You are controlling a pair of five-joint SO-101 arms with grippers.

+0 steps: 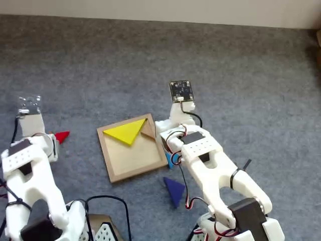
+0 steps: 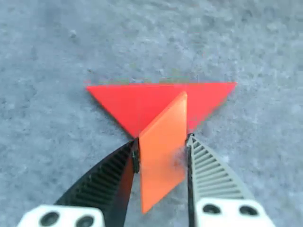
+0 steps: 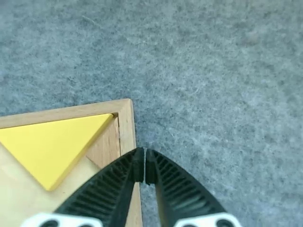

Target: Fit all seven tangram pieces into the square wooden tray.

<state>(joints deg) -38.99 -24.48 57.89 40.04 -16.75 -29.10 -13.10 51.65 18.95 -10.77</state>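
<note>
The square wooden tray (image 1: 114,173) lies mid-table with a large yellow triangle (image 1: 125,131) in its far corner. My right gripper (image 3: 144,155) is shut with nothing in it, its tips just above the tray's rim (image 3: 125,123) near the yellow triangle (image 3: 52,142). At the left, my left gripper (image 2: 162,142) is shut on an orange parallelogram (image 2: 162,156), held roughly flat over the tip of a red triangle (image 2: 137,101) lying on the carpet. That red triangle (image 1: 62,135) peeks out beside the left arm. A dark blue triangle (image 1: 174,191) lies near the tray's right side.
A light blue piece (image 1: 170,159) is partly hidden under the right arm (image 1: 200,150), beside the tray. Cables (image 1: 108,201) run along the near edge between the arm bases. Grey carpet (image 1: 241,75) stretches open at the back and right.
</note>
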